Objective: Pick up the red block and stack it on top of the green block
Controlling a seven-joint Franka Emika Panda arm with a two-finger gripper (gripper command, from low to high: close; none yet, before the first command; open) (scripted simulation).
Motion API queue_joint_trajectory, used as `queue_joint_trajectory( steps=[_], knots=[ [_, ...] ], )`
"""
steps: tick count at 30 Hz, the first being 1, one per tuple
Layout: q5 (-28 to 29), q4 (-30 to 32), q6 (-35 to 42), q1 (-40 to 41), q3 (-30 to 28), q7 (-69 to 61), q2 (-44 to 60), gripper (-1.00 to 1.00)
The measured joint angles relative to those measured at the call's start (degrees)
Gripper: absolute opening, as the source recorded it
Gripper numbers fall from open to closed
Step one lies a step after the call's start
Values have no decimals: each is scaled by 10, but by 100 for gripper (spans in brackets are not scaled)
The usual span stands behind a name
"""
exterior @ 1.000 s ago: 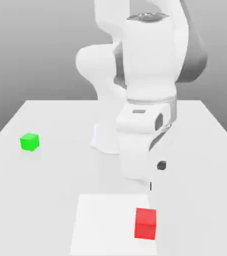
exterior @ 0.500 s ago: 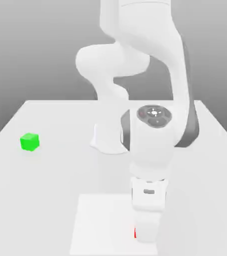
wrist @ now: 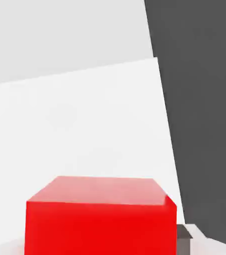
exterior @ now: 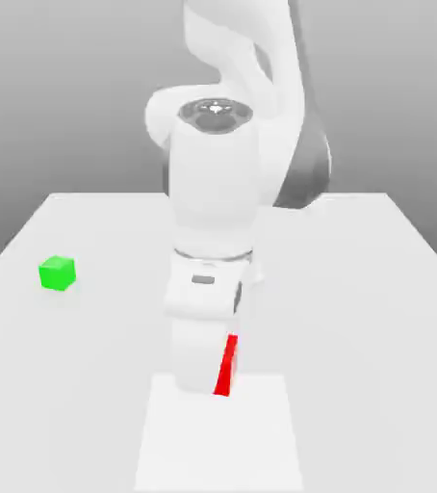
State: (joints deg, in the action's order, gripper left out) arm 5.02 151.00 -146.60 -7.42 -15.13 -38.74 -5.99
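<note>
The red block (exterior: 227,367) shows as a narrow red strip beside the white hand in the exterior view, hanging a little above the table. In the hand view the red block (wrist: 100,219) sits large and close, with a dark fingertip (wrist: 185,238) at its side. My gripper (exterior: 220,377) is shut on the red block. The green block (exterior: 57,272) rests on the table at the exterior view's left, well away from the hand and farther back.
A lighter white square patch (exterior: 261,443) lies on the grey table (exterior: 376,289) just below the hand. My own arm stands tall over the table's middle. In the hand view the table's edge meets dark floor (wrist: 204,99).
The hand came down over the red block, shut on it, and has since risen and moved toward the exterior view's left, carrying the block off the white patch's corner.
</note>
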Motion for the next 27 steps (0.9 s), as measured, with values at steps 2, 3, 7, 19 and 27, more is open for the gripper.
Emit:
queue_joint_trajectory(
  steps=[2, 3, 7, 19, 27],
  knots=[
    [22, 7, 25, 24, -20, -28, -36, -100],
    [33, 10, 37, 38, -31, -42, -53, -100],
    [79, 25, 79, 97, -76, -98, -118, -100],
    [215, 79, 146, 284, -217, -269, -250, -100],
    [301, 117, 121, 391, -323, -372, -266, -100]
  ],
)
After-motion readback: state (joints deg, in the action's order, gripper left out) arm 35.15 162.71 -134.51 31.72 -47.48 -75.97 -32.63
